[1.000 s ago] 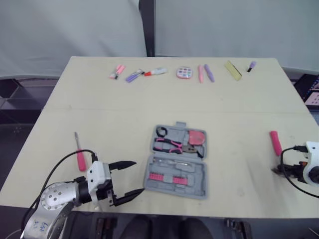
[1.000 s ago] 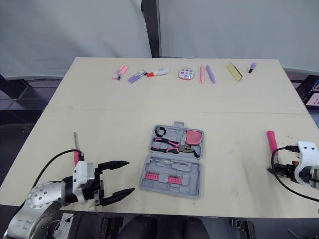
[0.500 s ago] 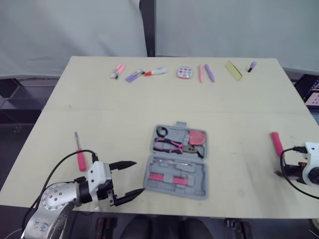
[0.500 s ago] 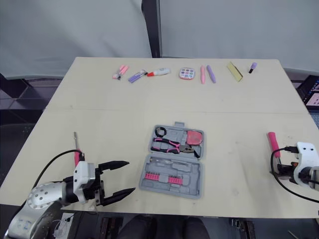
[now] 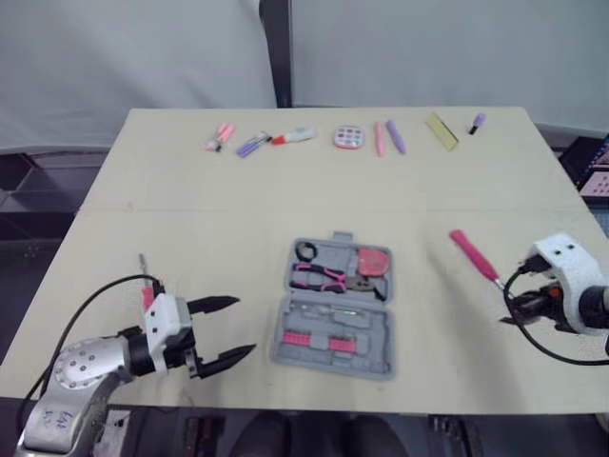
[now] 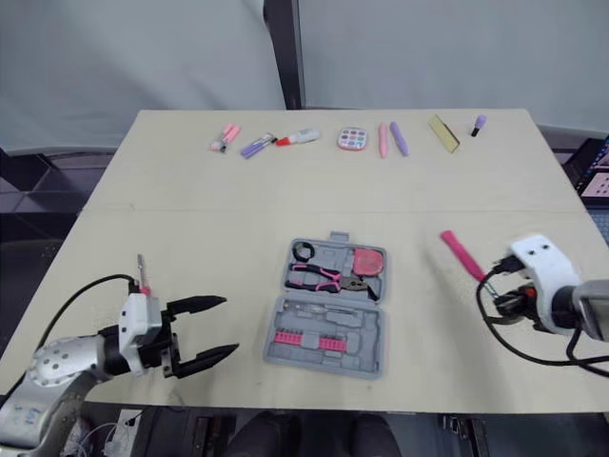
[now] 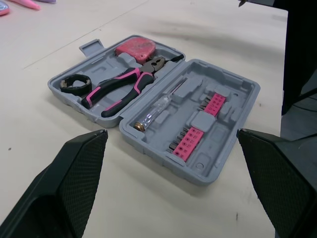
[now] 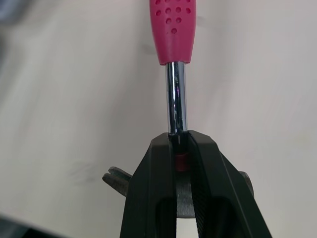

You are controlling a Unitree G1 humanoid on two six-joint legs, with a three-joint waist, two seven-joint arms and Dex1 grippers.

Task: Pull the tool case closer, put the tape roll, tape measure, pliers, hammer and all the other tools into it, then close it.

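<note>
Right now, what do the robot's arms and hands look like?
The left hand and right hand each have two black tapering fingers on a white block, and those of the left hand are mesh-textured inside. The left arm is silver-grey metal with handwritten marks. Black cables loop beside both wrists.

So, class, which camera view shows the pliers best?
The left wrist view: the pliers lie close up in the open tool case, pink-and-black handles clear. Both eye views show them small, from above; the right wrist view looks at the hammer.
</note>
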